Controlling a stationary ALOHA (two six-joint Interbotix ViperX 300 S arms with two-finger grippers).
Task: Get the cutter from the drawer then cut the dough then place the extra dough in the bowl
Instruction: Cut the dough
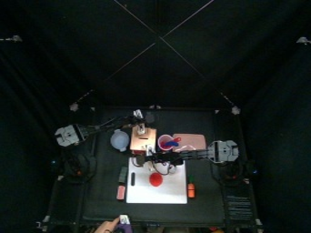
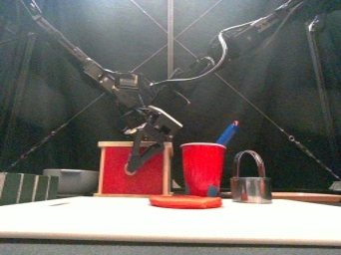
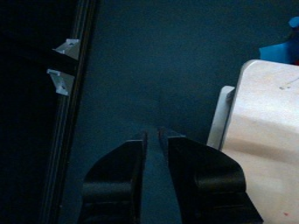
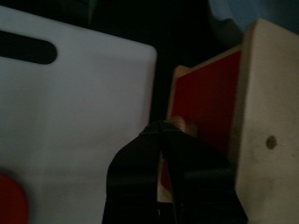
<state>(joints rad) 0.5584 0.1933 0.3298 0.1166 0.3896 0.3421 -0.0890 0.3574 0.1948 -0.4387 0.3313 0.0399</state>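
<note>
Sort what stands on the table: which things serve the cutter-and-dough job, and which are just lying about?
For the job: wooden box with a red drawer front, metal cutter, red dough, white cutting board, blue-grey bowl.
Just lying about: red cup, blue toy knife standing in it.

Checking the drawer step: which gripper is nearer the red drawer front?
Right. The right gripper is shut right at the red drawer front; the left gripper, also shut, hangs beside the wooden box over bare table.
</note>
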